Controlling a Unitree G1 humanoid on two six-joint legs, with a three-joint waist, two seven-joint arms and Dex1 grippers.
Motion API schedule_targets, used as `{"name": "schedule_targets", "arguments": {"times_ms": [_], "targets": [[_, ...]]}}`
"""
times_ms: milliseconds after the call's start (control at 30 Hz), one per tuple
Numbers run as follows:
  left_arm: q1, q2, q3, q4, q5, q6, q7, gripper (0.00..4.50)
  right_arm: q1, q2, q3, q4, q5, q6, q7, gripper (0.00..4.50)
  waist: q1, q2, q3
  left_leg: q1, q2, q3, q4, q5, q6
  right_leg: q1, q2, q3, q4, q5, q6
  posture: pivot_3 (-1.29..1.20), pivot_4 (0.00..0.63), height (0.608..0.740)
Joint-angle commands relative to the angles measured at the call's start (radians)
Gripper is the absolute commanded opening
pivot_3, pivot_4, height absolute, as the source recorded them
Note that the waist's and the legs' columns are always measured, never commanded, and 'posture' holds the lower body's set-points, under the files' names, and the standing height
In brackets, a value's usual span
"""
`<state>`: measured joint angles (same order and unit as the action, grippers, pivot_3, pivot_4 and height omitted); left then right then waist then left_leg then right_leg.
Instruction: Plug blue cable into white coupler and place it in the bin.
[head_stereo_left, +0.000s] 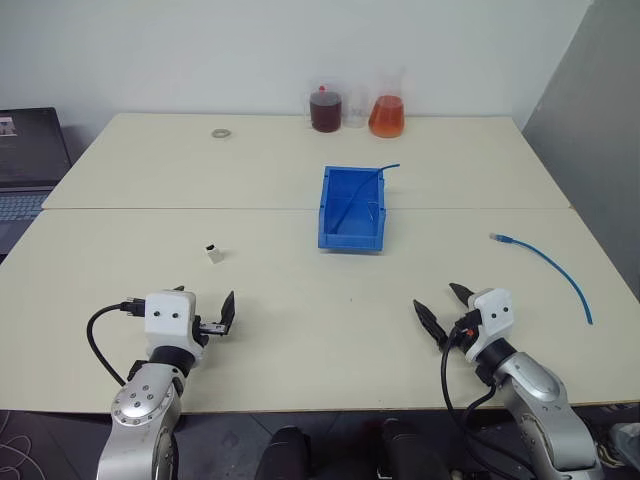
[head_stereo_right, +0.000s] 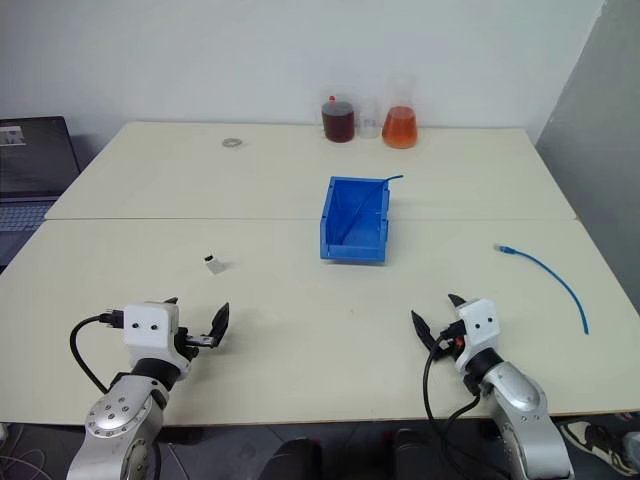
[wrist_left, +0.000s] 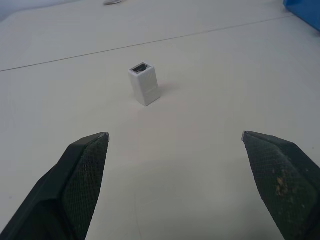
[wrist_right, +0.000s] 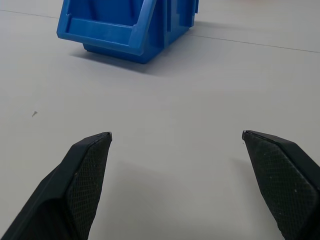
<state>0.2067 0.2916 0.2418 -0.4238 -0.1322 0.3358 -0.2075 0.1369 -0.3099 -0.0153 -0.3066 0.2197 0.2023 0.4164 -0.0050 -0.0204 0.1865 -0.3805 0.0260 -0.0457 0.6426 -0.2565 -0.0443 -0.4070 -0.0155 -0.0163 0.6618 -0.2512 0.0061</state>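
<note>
The blue cable (head_stereo_left: 552, 271) lies loose on the table at the right, its clear plug end pointing toward the middle. The white coupler (head_stereo_left: 214, 253) stands upright on the left half, socket up, a short way ahead of my left gripper (head_stereo_left: 205, 304). In the left wrist view the coupler (wrist_left: 144, 83) sits beyond the left gripper (wrist_left: 174, 135), whose fingers are spread wide with nothing between them. The bin (head_stereo_left: 353, 208) stands mid-table. My right gripper (head_stereo_left: 445, 308) is open and empty near the front edge, pointing toward the bin (wrist_right: 127, 25).
Another thin blue cable (head_stereo_left: 368, 186) lies in the bin, its end poking over the far rim. At the back stand a flask of dark red liquid (head_stereo_left: 326, 110) and one of orange liquid (head_stereo_left: 387, 115). A small ring (head_stereo_left: 221, 132) lies back left; a laptop (head_stereo_left: 25, 160) is off the left side.
</note>
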Motion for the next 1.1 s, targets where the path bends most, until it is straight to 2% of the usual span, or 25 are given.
{"name": "schedule_targets", "arguments": {"times_ms": [33, 367, 533, 633, 767, 1000, 1100], "targets": [[0.001, 0.01, 0.007, -0.047, 0.011, -0.031, 0.002, 4.5, -0.003, -0.002, -0.002, -0.015, 0.003, -0.026, 0.012, 4.45, 0.0, 0.0, 0.0, 0.0, 0.0, 0.0, 0.0, 0.0, 0.0, 0.0, 0.0, 0.0, 0.0, 0.0, 0.0, 0.0, 0.15, 0.74], [0.008, 0.016, 0.009, -0.047, 0.02, 0.012, 0.0, 4.5, -0.008, 0.0, -0.005, -0.013, 0.01, -0.012, 0.023, 4.45, 0.0, 0.0, 0.0, 0.0, 0.0, 0.0, 0.0, 0.0, 0.0, 0.0, 0.0, 0.0, 0.0, 0.0, 0.0, 0.0, 0.15, 0.74], [0.022, 0.025, 0.033, -0.048, -0.025, 0.011, -0.042, 4.5, -0.008, -0.001, -0.005, -0.021, 0.013, -0.002, 0.024, 4.45, 0.0, 0.0, 0.0, 0.0, 0.0, 0.0, 0.0, 0.0, 0.0, 0.0, 0.0, 0.0, 0.0, 0.0, 0.0, 0.0, 0.15, 0.74], [0.035, 0.025, 0.043, -0.068, -0.099, -0.001, -0.102, 4.5, -0.007, -0.003, -0.006, -0.032, 0.015, 0.007, 0.023, 4.45, 0.0, 0.0, 0.0, 0.0, 0.0, 0.0, 0.0, 0.0, 0.0, 0.0, 0.0, 0.0, 0.0, 0.0, 0.0, 0.0, 0.15, 0.74], [0.026, 0.037, 0.047, -0.057, -0.115, 0.0, -0.119, 4.5, -0.009, -0.002, -0.003, -0.051, 0.018, 0.024, 0.019, 4.45, 0.0, 0.0, 0.0, 0.0, 0.0, 0.0, 0.0, 0.0, 0.0, 0.0, 0.0, 0.0, 0.0, -0.001, -0.002, 0.0, 0.15, 0.74], [0.001, 0.072, 0.044, -0.035, -0.118, -0.011, -0.146, 4.5, -0.017, 0.003, -0.002, -0.056, 0.017, 0.036, 0.015, 4.45, 0.0, 0.0, 0.0, 0.0, 0.0, 0.0, 0.0, 0.0, 0.0, 0.0, 0.001, 0.0, 0.0, -0.001, -0.002, 0.0, 0.15, 0.74], [-0.056, 0.133, 0.026, -0.029, -0.138, -0.005, -0.215, 4.5, -0.013, 0.015, -0.014, -0.066, 0.035, 0.052, 0.004, 4.45, 0.001, 0.0, 0.0, 0.0, 0.0, 0.0, 0.0, 0.0, 0.0, 0.0, 0.001, 0.0, 0.0, -0.001, -0.002, 0.0, 0.15, 0.74]]}}
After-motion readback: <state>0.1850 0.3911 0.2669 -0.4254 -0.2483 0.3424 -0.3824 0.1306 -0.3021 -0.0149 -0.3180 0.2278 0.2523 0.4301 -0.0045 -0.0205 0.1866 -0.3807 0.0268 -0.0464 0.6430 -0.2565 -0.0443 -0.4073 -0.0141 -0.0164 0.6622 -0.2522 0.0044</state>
